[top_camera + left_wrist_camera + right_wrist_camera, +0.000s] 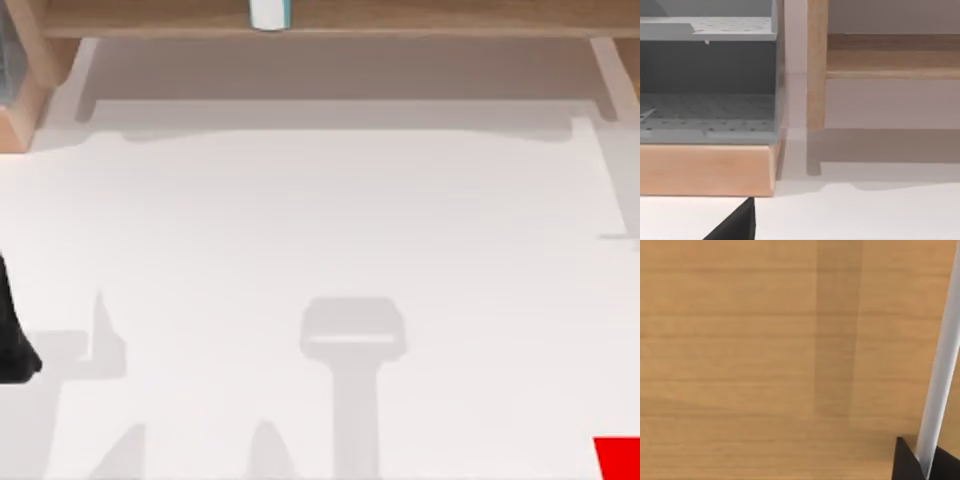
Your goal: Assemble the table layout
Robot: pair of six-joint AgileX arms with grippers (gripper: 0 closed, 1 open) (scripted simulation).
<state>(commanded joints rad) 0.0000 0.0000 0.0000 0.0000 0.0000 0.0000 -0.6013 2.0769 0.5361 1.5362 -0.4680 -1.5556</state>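
White and matte, the table (pixel 330 230) spreads under me, bare across its broad middle apart from soft grey shadows; it is the surface the layout has to be built on, and nothing of that layout sits on it yet, as far as I judge.

Nearest to me, at the table's left edge, a dark part of my left arm (pixel 12 340) hangs low. Its wrist view shows a black corner of my left gripper (pixel 735 222) just above the white surface; I cannot tell how that claw stands. At the near right corner lies a red thing (pixel 620 458), cut off by the edge.

My right gripper (pixel 920 462) shows as a black tip with a pale white edge (pixel 940 385) running by it, held close against light wood grain; whether it pinches that edge I cannot tell.

Farther off, the wooden shelf frame (pixel 330 20) stands along the back, a small white and blue item (pixel 270 12) on it. Beside its post (pixel 816 65) sits a grey perforated rack (pixel 707 115) on a wooden base (pixel 705 167), its shelves looking empty where they show.
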